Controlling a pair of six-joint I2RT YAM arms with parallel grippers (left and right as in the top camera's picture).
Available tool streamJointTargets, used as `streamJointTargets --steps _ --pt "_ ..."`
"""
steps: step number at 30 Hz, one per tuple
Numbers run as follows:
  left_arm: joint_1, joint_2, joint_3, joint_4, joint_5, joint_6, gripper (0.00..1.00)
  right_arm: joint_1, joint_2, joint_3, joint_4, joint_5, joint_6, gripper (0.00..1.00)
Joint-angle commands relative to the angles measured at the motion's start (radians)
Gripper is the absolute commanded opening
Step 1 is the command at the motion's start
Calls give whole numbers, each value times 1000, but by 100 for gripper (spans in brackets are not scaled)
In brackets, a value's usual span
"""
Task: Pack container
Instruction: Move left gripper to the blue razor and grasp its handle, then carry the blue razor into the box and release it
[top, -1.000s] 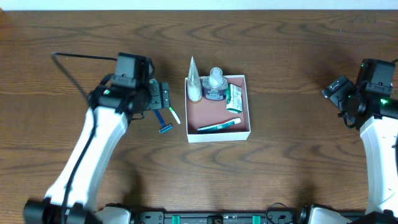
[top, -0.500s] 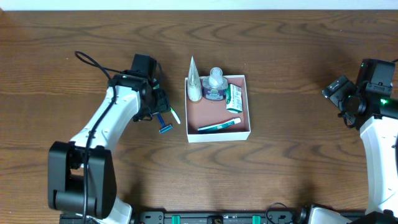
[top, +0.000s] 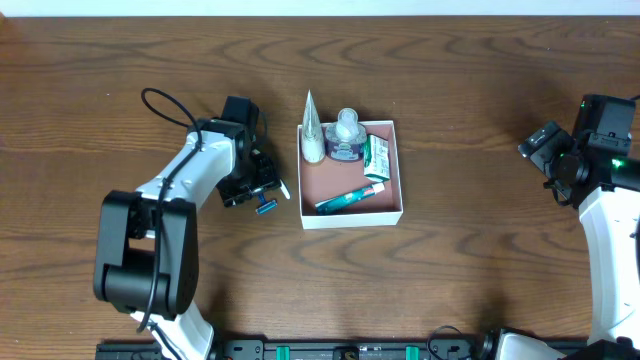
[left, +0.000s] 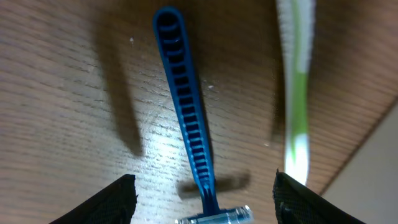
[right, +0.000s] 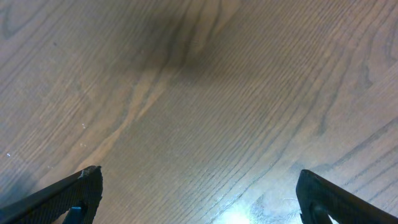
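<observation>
My left claw (left: 203, 182) hangs low over the blue razor (left: 186, 118), fingers (left: 115, 200) spread wide, the ribbed handle running up between them and the blade head at the bottom of my wrist view. I judge the step in hand to be picking up this razor. The green-and-white toothbrush (left: 296, 93) lies just beside it, in line with one of my fingers (that is the awkward part). To do this well, I should bring that finger down in the gap between razor and toothbrush, not outside both, then pinch across the handle near its middle so the head does not tip it. The razor lies flat, so my tips must reach the wood before closing.

The container (top: 352, 219) sits mid-table, just right of the razor, holding a purple bottle (top: 346, 142), a green box (top: 377, 158) and a teal tube (top: 350, 199). My right claw (right: 199, 193) is wide open over bare wood near the right edge.
</observation>
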Motion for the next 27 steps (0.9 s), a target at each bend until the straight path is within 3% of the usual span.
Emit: streamJointTargets --steps 1,5,10,14,22,27 --pt "19 34 -1 -13 10 -10 71 -5 4 12 -1 13 -12 99" --pt "35 66 -1 -17 10 -10 69 -5 4 12 -1 13 -12 99" --pt "39 88 -2 -13 9 -10 50 -5 4 12 -1 13 -12 99" --pt "39 88 -2 -3 9 -9 43 -5 4 12 -1 13 -12 99" --pt "39 88 -2 7 9 -5 12 -5 4 12 -1 13 -12 99" --pt "39 88 -2 10 9 10 6 -5 4 12 -1 13 -12 99"
